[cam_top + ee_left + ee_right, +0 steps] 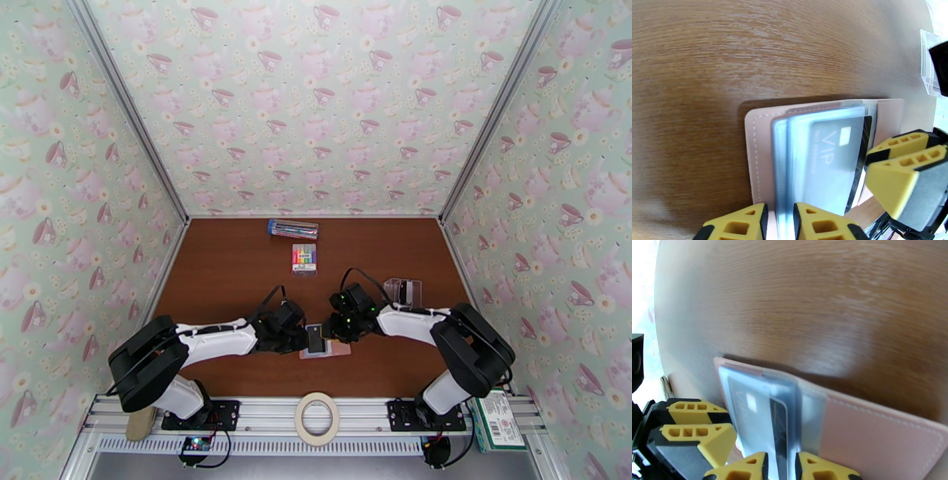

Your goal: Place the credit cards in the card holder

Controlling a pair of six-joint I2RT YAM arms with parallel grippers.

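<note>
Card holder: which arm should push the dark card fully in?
Right arm, likely: its jaws straddle the protruding end of the dark card, lined up to push. Left arm has its jaws around the clear sleeves of the card holder, seemingly steadying them.

Bright, even light is filling the overhead view, with only soft shadows lying on the desk (229, 268). Both wrist views are bowing at their edges, the wood grain is blurring, and white glare is burning out one side.
</note>
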